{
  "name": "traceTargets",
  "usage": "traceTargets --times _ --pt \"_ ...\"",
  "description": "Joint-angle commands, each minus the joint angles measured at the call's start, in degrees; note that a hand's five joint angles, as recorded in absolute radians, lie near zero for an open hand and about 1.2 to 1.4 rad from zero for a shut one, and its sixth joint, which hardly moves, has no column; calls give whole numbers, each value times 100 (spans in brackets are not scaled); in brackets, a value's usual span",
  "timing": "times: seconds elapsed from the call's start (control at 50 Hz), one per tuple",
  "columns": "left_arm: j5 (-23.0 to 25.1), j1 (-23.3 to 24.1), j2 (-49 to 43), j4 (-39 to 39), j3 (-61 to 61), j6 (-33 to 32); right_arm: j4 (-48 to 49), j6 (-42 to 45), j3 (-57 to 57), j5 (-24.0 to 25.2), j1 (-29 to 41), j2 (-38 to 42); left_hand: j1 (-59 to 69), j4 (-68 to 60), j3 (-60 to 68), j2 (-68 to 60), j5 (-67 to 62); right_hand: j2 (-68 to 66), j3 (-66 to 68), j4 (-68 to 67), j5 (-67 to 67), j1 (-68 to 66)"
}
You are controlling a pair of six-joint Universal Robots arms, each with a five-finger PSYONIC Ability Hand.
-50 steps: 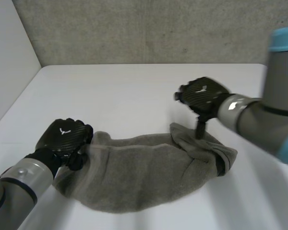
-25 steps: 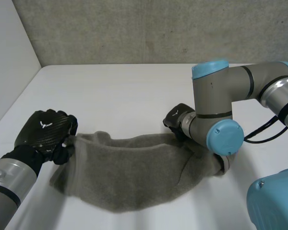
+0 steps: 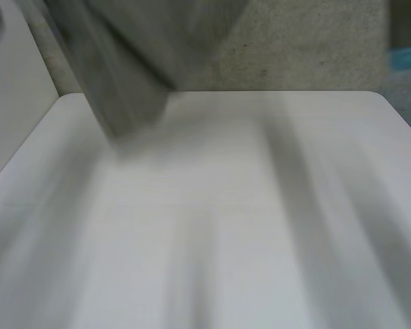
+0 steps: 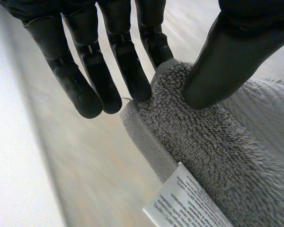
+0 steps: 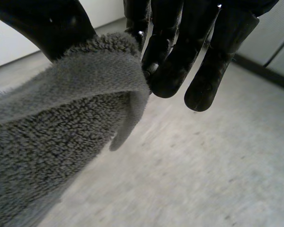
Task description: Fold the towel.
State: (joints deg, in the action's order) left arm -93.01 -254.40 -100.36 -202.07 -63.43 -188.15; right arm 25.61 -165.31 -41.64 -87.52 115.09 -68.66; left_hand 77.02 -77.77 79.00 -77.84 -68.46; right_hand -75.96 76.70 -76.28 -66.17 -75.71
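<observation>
The grey terry towel [image 4: 217, 142] hangs from both hands, off the table. My left hand [image 4: 99, 71] pinches one corner between its thumb [image 4: 227, 52] and a fingertip, and a white label [image 4: 184, 203] sticks out of the hem just below that grip. My right hand [image 5: 180, 52] pinches another corner of the towel [image 5: 52, 123] between thumb and fingers, with the cloth trailing away from the palm. In the head view a grey streak [image 3: 137, 62] sweeps above the table's far left; I cannot tell whether it is towel or arm.
The white table [image 3: 226, 205] stretches bare below, with its far edge against a grey wall [image 3: 308, 41]. A white side wall stands to the left.
The towel lay bunched on the table between the hands; it has since been lifted off. My right hand came down onto its right end and shut on a corner. The left hand kept its grip.
</observation>
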Motion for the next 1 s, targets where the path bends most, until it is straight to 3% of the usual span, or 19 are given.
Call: traceTargets --times 0.02,0.04,0.08,0.14,0.18,0.24,0.3,0.46,0.64,0.88,0.9,0.92,0.94,0.96,1.0 --pt "-411 -461 -54 -123 965 498 -1687 -476 769 1567 -690 158 298 -223 100 -216 -154 -404 330 -372 -383 -429" --pt "-410 -462 -54 -122 964 498 -1691 -475 772 1571 -690 160 298 -223 100 -216 -154 -404 330 -372 -383 -429" --pt "-227 -532 -63 158 440 595 -2347 -441 1104 2306 -778 493 298 -223 100 -216 -154 -404 330 -372 -383 -429" --pt "-68 -541 -45 195 -3 674 -2596 -405 1123 2573 -787 626 298 -223 100 -216 -154 -404 330 -372 -383 -429" --pt "326 -567 25 90 -1070 753 -2920 -231 1036 2958 -857 923 298 -223 100 -216 -154 -404 330 -372 -383 -429" --pt "704 -724 69 -295 -2107 762 -3044 225 669 3109 -883 1153 298 -223 100 -216 -154 -404 330 -372 -383 -429" --pt "1056 -892 78 -892 -3206 710 -2983 779 -103 3197 -892 1241 298 -223 100 -216 -154 -404 330 -372 -383 -429" --pt "1611 -998 -273 -2124 -4730 622 -2623 2168 -2011 3391 -875 1540 298 -223 100 -216 -154 -404 330 -372 -383 -429" --pt "1786 -1762 -196 -1714 -5144 130 -2446 2434 -2998 3338 -953 1234 298 -223 100 -216 -154 -404 330 -372 -383 -429" --pt "2077 -2140 754 -1370 -5584 340 -2956 2495 -3799 3312 -1314 134 298 -223 100 -216 -154 -404 330 -372 -383 -429" --pt "2112 -2140 850 -1370 -5680 445 -3148 2495 -3877 3286 -1366 64 298 -223 100 -216 -154 -194 119 -161 -173 -219" --pt "2147 -2123 903 -1370 -5759 541 -3437 2513 -3930 3233 -1393 20 298 -223 100 -216 -154 3039 -3113 3072 3060 3014" --pt "2147 -2123 904 -1370 -5760 542 -3440 2513 -3930 3233 -1393 20 298 -223 100 -216 -154 3072 -3146 3104 3092 3046" --pt "2199 -2088 921 -1370 -5829 629 -3657 2530 -3956 3172 -1402 2 298 -223 100 -216 -154 5603 -5677 5636 5624 5578" --pt "2253 -2061 921 -1370 -5883 683 -3844 2583 -3974 3057 -1420 -24 298 -223 100 -216 -154 6217 -6292 6250 6238 6192"
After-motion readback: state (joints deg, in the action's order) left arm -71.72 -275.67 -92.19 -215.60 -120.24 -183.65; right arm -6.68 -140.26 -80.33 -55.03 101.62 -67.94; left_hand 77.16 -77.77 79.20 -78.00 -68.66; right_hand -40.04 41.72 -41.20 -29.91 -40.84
